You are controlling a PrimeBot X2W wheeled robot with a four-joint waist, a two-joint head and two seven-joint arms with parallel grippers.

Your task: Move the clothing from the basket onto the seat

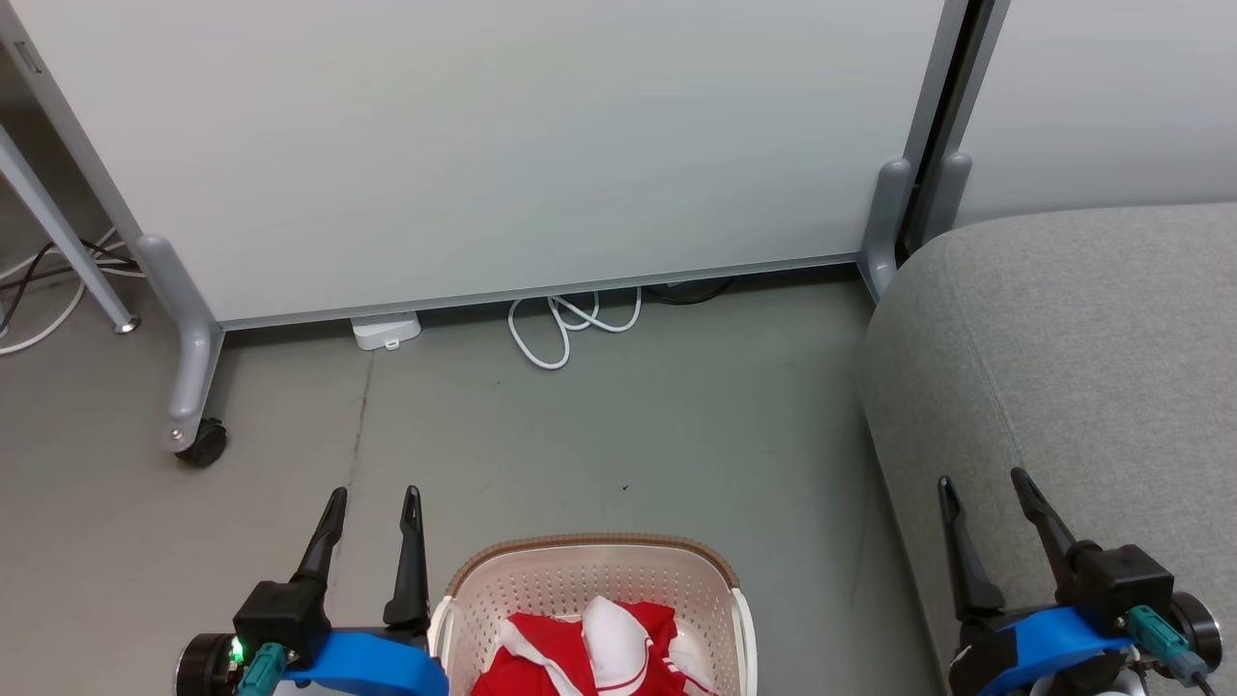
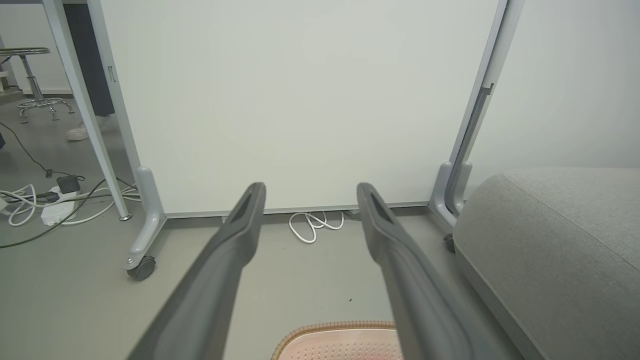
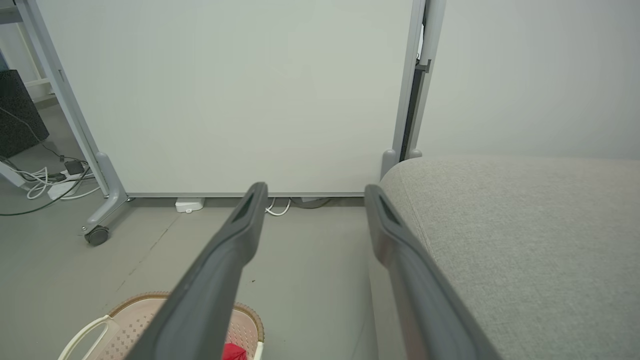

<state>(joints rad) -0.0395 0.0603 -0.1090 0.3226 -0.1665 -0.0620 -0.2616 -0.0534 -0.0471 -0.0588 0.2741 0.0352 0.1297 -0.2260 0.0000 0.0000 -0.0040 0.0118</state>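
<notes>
Bare grey floor (image 1: 628,435) lies open across the middle of the head view. It is bounded above by a pale rolling partition (image 1: 503,145) and at right by the rounded edge of the seat (image 1: 1082,367). At left a partition caster (image 1: 201,443) stands on the floor. A white cable (image 1: 570,324) coils under the panel's bottom edge, well apart from the basket (image 1: 580,580). At lower left the left claw (image 1: 375,491) points up the frame, released and empty, just beside the basket at bottom centre, where the clothing (image 1: 551,648) lies bunched inside. At lower right the right claw (image 1: 981,477), also released and empty, hangs at the seat's left edge.
</notes>
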